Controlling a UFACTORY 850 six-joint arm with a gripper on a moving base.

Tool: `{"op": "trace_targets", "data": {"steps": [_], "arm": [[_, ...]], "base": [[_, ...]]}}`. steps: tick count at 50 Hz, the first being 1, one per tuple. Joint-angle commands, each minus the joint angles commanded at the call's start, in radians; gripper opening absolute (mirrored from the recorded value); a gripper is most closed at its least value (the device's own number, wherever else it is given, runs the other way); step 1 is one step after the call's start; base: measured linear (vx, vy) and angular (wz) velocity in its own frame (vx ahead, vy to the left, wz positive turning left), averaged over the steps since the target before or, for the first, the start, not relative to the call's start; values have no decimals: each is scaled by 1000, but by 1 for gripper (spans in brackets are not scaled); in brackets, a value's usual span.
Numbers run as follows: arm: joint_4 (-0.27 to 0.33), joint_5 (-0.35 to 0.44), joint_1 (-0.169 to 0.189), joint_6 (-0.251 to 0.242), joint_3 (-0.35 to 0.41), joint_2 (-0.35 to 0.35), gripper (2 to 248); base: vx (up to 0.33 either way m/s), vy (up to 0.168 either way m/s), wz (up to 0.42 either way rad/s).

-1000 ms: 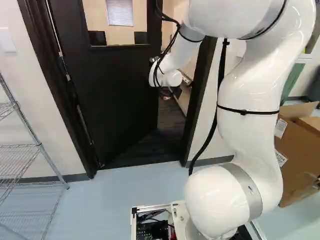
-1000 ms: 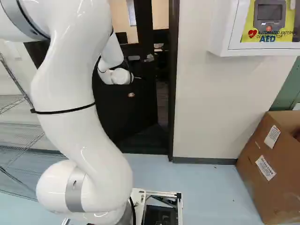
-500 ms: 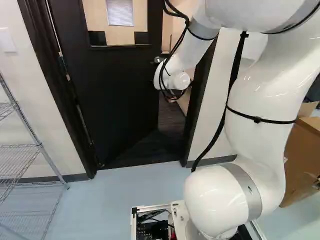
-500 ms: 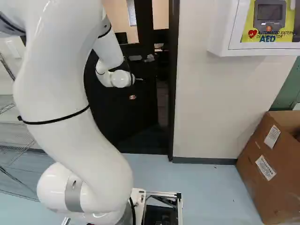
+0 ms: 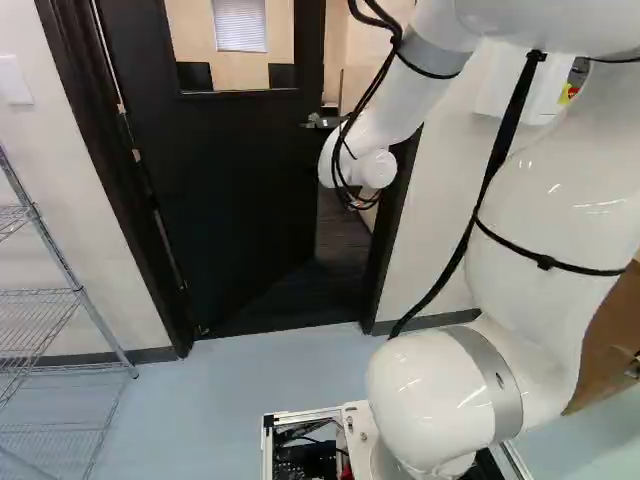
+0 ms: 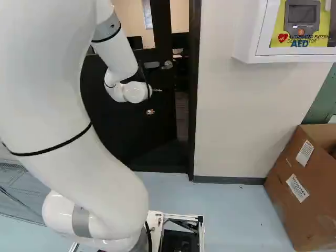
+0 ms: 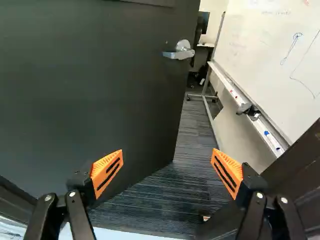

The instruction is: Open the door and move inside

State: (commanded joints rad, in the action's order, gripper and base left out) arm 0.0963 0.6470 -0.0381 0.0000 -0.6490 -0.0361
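Door (image 5: 220, 190), dark, with 1 window high in it, stands partly open within its dark frame, swung away from the base, so that a gap shows between its free edge and the jamb. The white arm (image 5: 535, 235) rises at the right of the left base view and bends forward, its far end hanging near that gap. Through the opening, the wrist view shows a whiteboard (image 7: 270, 55) on a wheeled stand, small things lying along its ledge, and grey striped flooring (image 7: 175, 190). A wire rack (image 5: 95, 314) stands beside the doorway, at the left of the left base view. At the right of the right base view sits a cardboard box (image 6: 296, 215), with a white wall cabinet (image 6: 249, 47) higher up. The 2 fingers (image 6: 150, 112) are at the arm's far end; in the wrist view the fingers (image 7: 107, 171) stand wide apart, with the flooring visible between them. Ahead of them, a silver lever handle (image 7: 181, 51) juts from the door near its free edge.
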Motion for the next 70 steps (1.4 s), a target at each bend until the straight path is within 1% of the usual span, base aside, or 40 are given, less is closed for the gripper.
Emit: {"op": "trace_targets", "data": {"steps": [10,16,53,70], "arm": [[50,17,10,0,26,26,247],[60,19,11,0,29,28,247],[62,20,11,0,29,29,247],[62,20,11,0,29,29,247]], "base": [[0,0,0],[0,0,0],[7,0,-5],[71,58,-11]]}}
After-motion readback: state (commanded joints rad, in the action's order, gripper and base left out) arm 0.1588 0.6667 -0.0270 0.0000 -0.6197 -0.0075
